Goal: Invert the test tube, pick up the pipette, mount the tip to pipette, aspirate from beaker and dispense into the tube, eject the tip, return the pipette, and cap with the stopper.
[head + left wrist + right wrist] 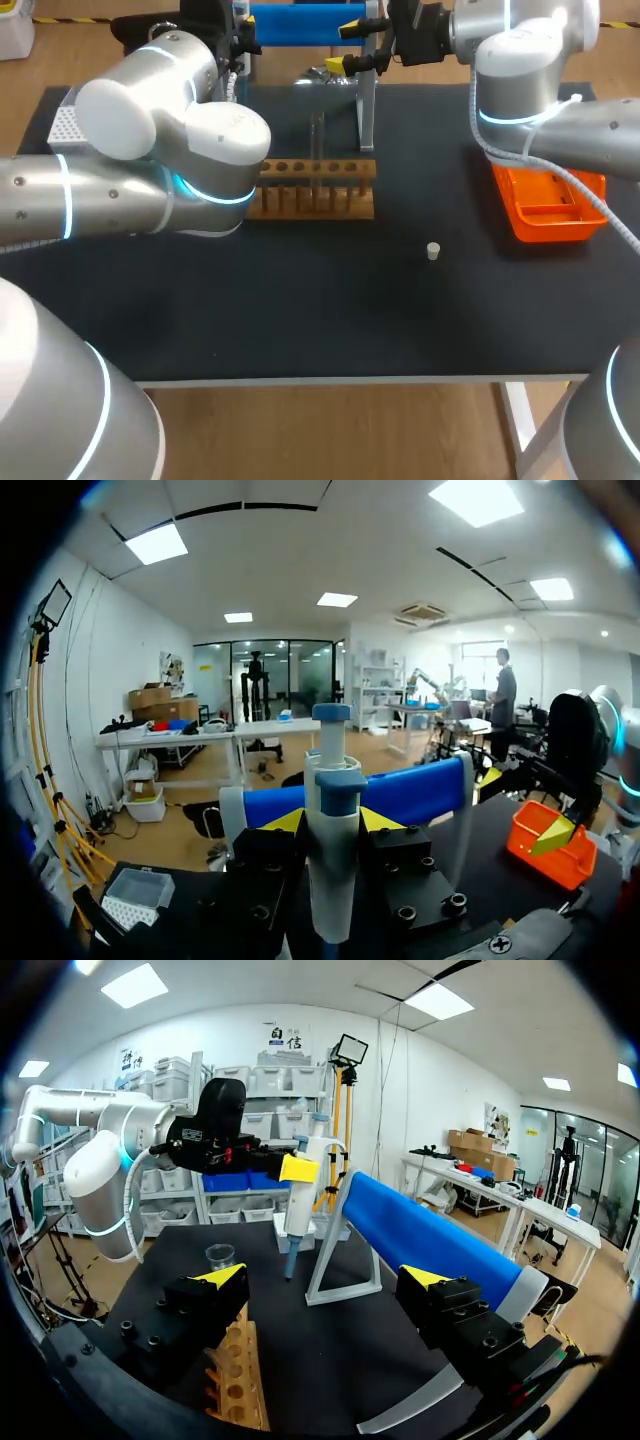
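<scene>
the left gripper point(330, 828) is clamped on the pipette point(331, 780), one black finger on each side of its white body, with the blue plunger cap standing up above the fingers. seen from the right wrist, the pipette hangs upright in that gripper, its lower end pointing down over the dark table point(330, 320) just beside the white pipette stand point(366, 110) and apart from it. the beaker point(220, 1255) stands on the table under the left arm, to the left of the rack. in front of the stand sits the wooden rack point(320, 190), with the test tube point(317, 140) upright in one of its middle holes (whether its mouth faces up or down cannot be told). the right gripper point(326, 1277) is up at the back of the table, near the top of the stand, its jaws spread wide with nothing between them. the small pale stopper point(433, 251) lies alone on the table, well apart from the rack, toward the right arm's side. the orange bin point(548, 215) is at the table's right side under the right arm, and the white tip box point(63, 125) is at the far left corner.
</scene>
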Tool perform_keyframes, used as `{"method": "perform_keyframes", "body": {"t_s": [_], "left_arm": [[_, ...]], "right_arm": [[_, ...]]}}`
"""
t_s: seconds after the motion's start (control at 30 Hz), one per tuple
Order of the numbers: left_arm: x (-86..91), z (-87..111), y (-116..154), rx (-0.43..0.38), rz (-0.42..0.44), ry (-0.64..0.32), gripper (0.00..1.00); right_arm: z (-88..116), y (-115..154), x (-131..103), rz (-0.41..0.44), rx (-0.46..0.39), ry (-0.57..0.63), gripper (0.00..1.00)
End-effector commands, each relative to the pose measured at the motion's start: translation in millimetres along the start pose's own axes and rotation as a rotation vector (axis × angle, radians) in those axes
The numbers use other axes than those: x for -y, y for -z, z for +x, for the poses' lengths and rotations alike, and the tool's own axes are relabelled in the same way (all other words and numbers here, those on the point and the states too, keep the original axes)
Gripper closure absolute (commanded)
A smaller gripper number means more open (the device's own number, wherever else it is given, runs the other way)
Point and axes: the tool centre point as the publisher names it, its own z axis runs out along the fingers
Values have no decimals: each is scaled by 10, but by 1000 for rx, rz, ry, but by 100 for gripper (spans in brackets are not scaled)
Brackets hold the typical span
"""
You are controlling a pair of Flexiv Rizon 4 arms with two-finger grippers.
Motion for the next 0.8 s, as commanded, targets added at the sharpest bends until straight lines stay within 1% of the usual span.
{"method": "perform_keyframes", "body": {"t_s": [0.03, 0.33, 0.8], "left_arm": [[2, -1, -64, 14, -16, 3, 100], [-27, -40, -214, 33, -45, 31, 100], [-11, -62, -436, 40, -90, 57, 100]], "right_arm": [[4, 7, -5, 3, 1, 0, 0], [4, 7, -5, 3, 1, 0, 0], [4, 7, -5, 3, 1, 0, 0]]}}
